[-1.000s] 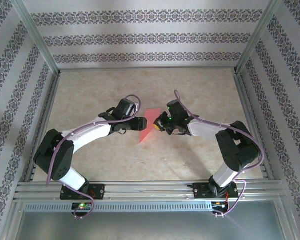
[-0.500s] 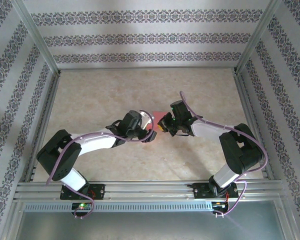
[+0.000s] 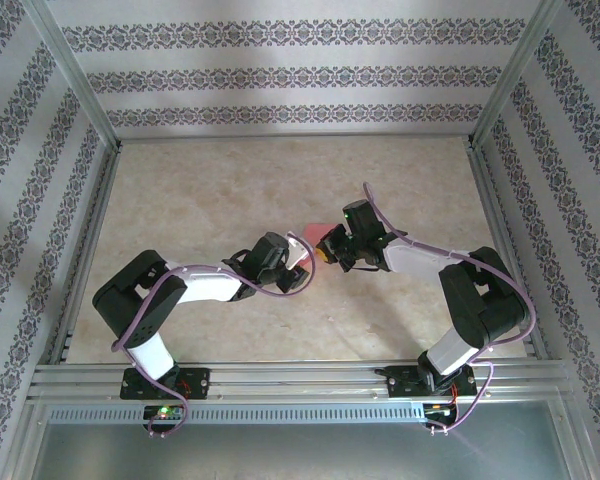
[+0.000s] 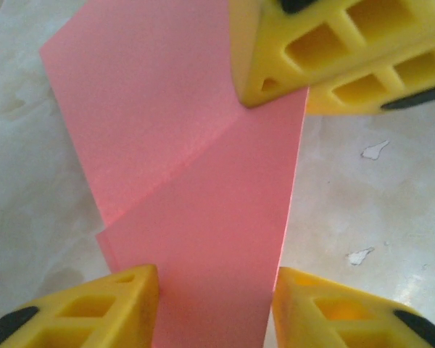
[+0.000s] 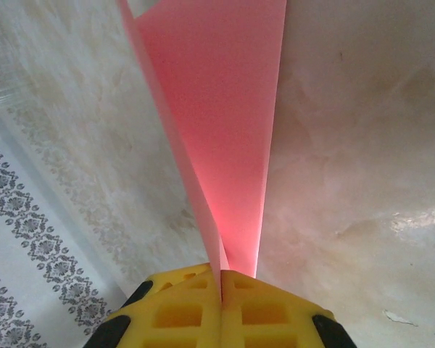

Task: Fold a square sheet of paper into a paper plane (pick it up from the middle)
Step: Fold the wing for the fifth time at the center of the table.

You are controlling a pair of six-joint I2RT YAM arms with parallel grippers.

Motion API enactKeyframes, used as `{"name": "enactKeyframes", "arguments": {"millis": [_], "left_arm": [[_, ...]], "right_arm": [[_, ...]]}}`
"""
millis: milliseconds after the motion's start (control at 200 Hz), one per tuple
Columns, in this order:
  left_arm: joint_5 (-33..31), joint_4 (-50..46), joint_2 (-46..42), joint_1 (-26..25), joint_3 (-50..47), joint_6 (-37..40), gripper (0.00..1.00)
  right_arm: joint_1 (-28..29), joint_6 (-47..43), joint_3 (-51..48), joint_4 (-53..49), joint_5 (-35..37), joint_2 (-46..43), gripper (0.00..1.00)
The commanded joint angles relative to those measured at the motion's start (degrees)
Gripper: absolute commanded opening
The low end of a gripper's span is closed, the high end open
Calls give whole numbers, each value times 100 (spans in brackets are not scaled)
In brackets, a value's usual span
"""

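Pink-red sheet of thin paper (image 3: pixel 315 236), already folded, with a diagonal crease showing. It is held up off the beige marbled bench (image 3: pixel 200 190), mid-field between the two arms.

Right end effector (image 5: pixel 221 290): yellow fingers (image 5: pixel 181 312) pressed flat together, pinching one end of the sheet. The paper fans away from them in a narrow V.

Left end effector (image 4: pixel 216 308): half-wide, one finger either side of the strip's other end. The paper edges lie at or near the pads. No pinch evident.

In the left wrist view the right end effector's tips sit at the strip's far corner, where the crease runs out.

Step in hand, as I read it: taking a second hold for the next fold.

To do it well:
- Centre the strip between the left fingers before closing.
- Close on the layers flat, not edge-on, so they don't buckle.
- Keep the right pinch firm and the span taut but unstretched.

Thin paper, so a skewed grip would likely drag the crease off line.
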Motion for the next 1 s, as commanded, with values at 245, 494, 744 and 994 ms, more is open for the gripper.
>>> {"name": "enactKeyframes", "arguments": {"millis": [245, 494, 744, 994], "left_arm": [[-134, 278, 123, -89, -58, 301, 26], [-73, 278, 175, -89, -67, 244, 16], [110, 229, 220, -89, -52, 160, 9], [294, -58, 272, -89, 99, 61, 5]], "right_arm": [[-94, 107, 6, -30, -233, 46, 7], [-120, 65, 41, 5, -364, 115, 21], [-316, -416, 50, -23, -369, -53, 61], [-580, -1833, 3, 140, -389, -342, 84]]}}
